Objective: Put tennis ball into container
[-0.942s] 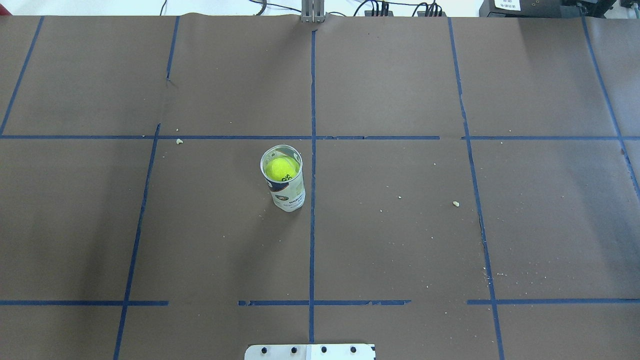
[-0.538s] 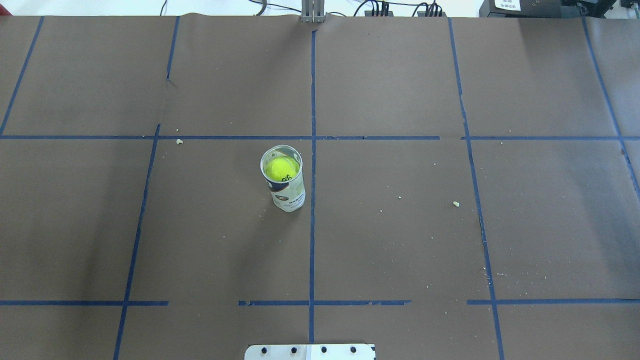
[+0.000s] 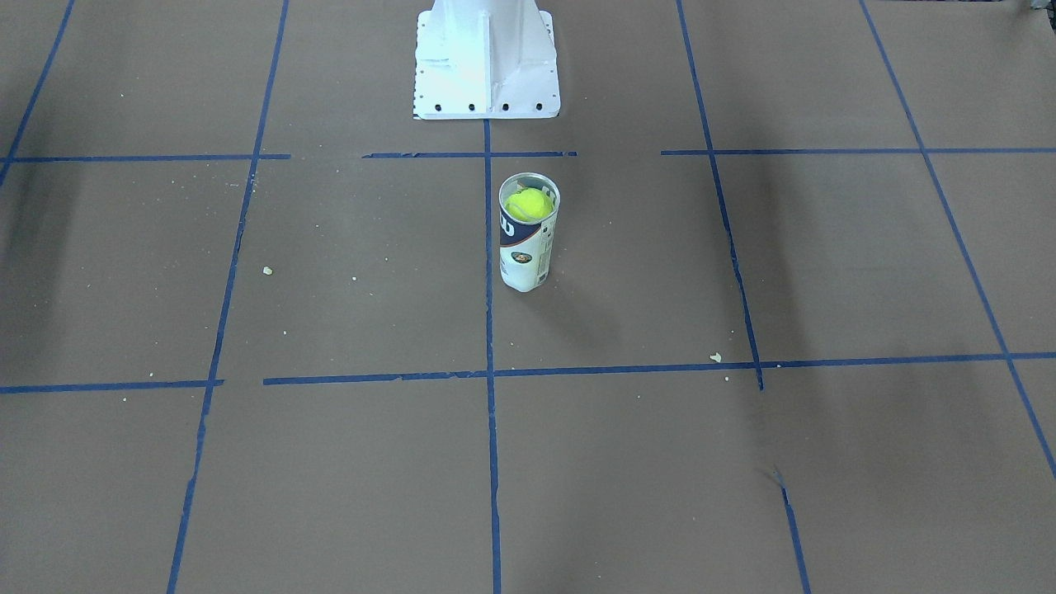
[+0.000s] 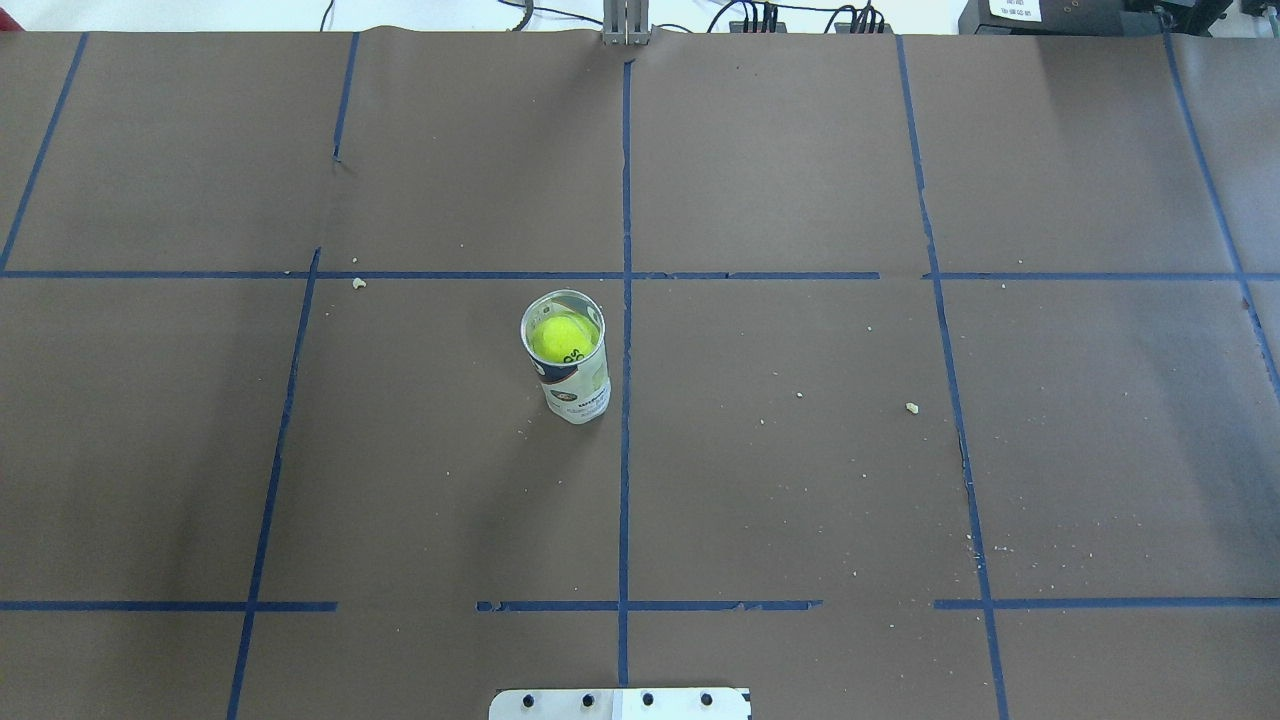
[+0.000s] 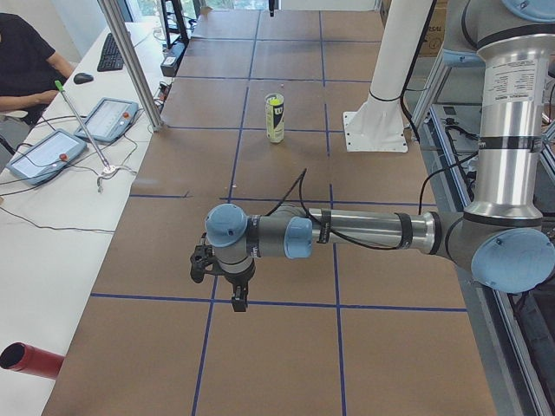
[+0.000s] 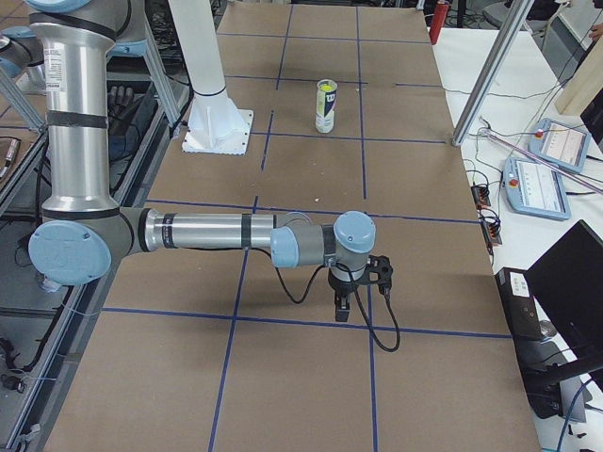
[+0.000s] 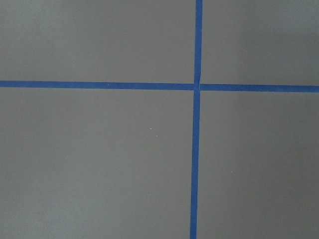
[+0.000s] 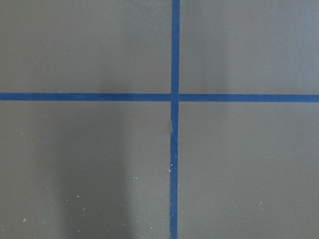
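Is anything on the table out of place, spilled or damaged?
Nothing serious: the can stands upright with the ball inside. Pale crumbs lie scattered on the brown paper, and the blue tape lines have gaps.

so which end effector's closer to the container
Left, narrowly. The left end effector and right end effector hover far out on opposite sides; the container stands just left of centre tape.

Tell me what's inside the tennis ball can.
One yellow-green tennis ball sits high in the upright clear can, near its top. The label hides whatever lies beneath the ball.
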Available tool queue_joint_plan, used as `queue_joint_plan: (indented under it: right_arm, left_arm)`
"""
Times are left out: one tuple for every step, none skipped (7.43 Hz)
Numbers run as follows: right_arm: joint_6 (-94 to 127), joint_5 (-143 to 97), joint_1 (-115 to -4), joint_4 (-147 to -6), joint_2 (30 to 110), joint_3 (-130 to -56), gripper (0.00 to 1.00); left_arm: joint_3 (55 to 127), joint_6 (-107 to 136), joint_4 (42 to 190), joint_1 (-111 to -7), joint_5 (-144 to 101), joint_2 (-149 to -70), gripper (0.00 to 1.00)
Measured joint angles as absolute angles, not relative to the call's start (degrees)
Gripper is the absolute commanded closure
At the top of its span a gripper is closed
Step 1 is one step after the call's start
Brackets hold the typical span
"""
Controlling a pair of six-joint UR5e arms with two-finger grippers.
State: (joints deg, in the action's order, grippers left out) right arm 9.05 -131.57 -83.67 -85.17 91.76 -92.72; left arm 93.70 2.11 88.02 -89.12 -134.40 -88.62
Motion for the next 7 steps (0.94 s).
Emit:
queue_joint_plan:
  right_arm:
    - [9.05,-131.57,-83.67,-85.17,91.76,-92.72,0.0]
    - [9.05,-131.57,-83.67,-85.17,91.76,-92.72,0.0]
    - [9.05,-131.57,-83.67,-85.17,91.76,-92.73,0.0]
    - [9.05,-131.57,-83.67,-85.17,91.76,-92.72,0.0]
    - [9.05,-131.57,-83.67,-85.17,91.76,-92.72,0.0]
    - [9.05,-131.57,-83.67,-85.17,91.76,-92.72,0.0]
    - [9.05,-131.57,-83.67,-85.17,91.76,-92.72,0.0]
  left_arm:
    - [93.97,2.11,87.87,-89.12,-134.45,-88.65,0.0]
    - [94.15,2.11,87.83,-89.12,-134.47,-88.7,0.0]
    - [94.24,2.11,87.83,-89.11,-134.47,-88.73,0.0]
    - [94.26,2.11,87.86,-89.1,-134.47,-88.75,0.0]
    - [94.25,2.11,87.88,-89.1,-134.45,-88.77,0.0]
    - [94.25,2.11,87.89,-89.1,-134.42,-88.75,0.0]
    - [94.27,2.11,87.89,-89.11,-134.4,-88.72,0.0]
